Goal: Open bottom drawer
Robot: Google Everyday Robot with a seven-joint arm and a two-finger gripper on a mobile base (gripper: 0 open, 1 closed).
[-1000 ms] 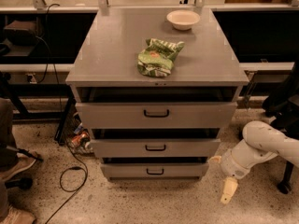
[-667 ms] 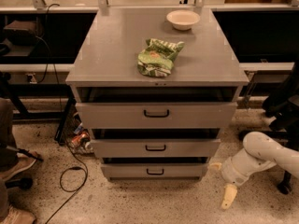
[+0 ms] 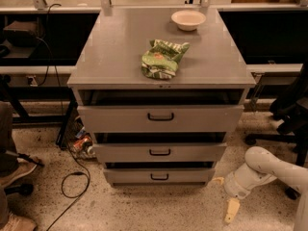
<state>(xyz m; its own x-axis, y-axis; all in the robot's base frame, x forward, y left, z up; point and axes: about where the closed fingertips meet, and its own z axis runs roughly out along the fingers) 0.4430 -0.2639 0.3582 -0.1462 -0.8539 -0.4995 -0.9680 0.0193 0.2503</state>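
My only camera looks down at the front of the grey cabinet (image 3: 120, 47). The arm (image 3: 269, 170) comes in from the right edge, which cuts it off, so I see none of the base. The gripper (image 3: 224, 195) hangs low over the speckled floor, off the cabinet's lower right corner and apart from it. Its two tan fingers (image 3: 232, 211) are spread, with nothing between them.

The bottom drawer (image 3: 192, 176) is the lowest and narrowest front, just above the floor. Its black handle (image 3: 159, 177) is untouched. A dark gap runs above it, and I cannot see inside. The middle drawer (image 3: 202, 152) and top drawer (image 3: 207, 118) overhang it.

On top lie a crumpled green bag (image 3: 162, 57) and, further back, a pale bowl (image 3: 188, 19). A black cable (image 3: 72, 182) loops on the floor at left. Dark shapes at the right edge are too dim to make out.
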